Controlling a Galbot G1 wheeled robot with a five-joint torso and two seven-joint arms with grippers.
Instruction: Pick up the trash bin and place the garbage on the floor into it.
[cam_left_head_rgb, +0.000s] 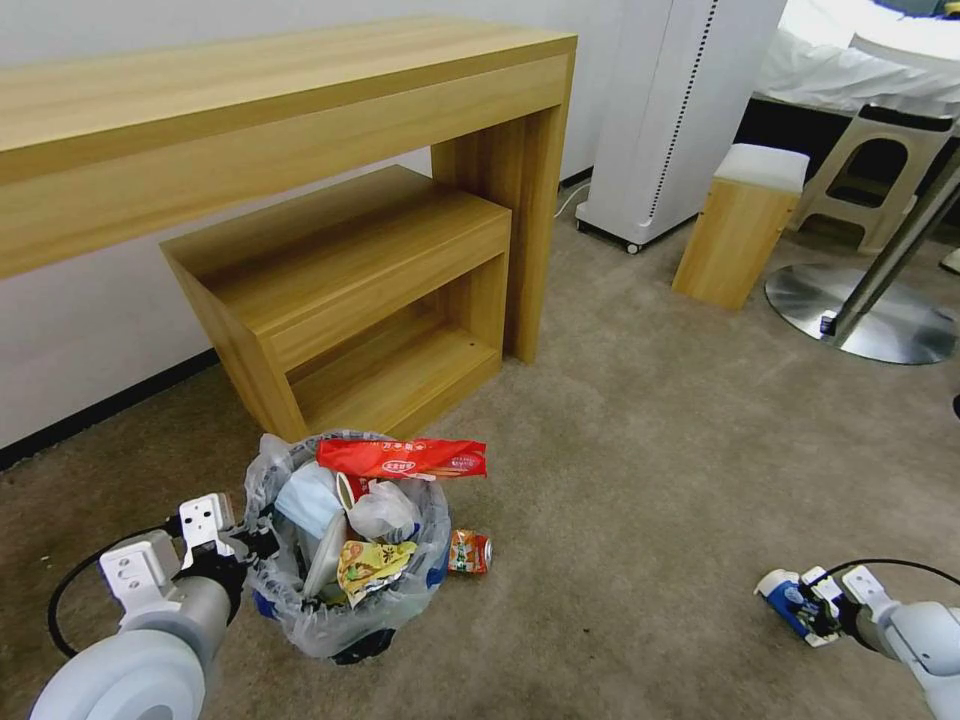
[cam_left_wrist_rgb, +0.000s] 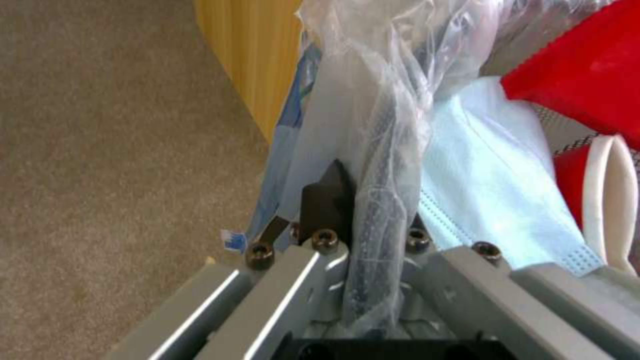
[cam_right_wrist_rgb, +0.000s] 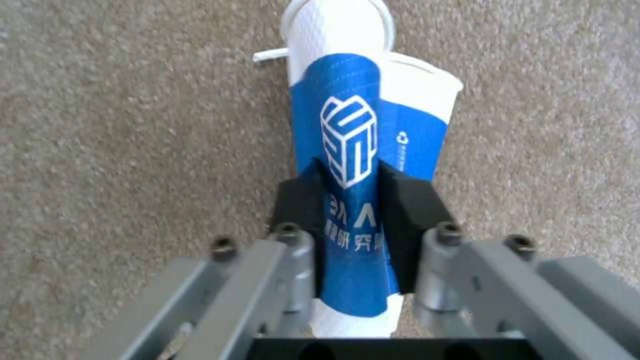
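Not done yet: the trash bin (cam_left_head_rgb: 345, 540), stuffed full on the near-left floor (cam_left_head_rgb: 650, 470), was gripped at its rim by the left tool (cam_left_head_rgb: 243, 545), a blue-white cup (cam_left_head_rgb: 792, 602) was pinched by the right tool (cam_left_head_rgb: 822, 610), and a crushed can (cam_left_head_rgb: 469, 552) was left beside the bin.

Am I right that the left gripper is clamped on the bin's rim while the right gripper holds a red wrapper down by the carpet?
Not quite. The right gripper is shut on a blue-white cup, not a red wrapper; the right wrist view shows this. The left gripper is indeed clamped on the trash bin rim.
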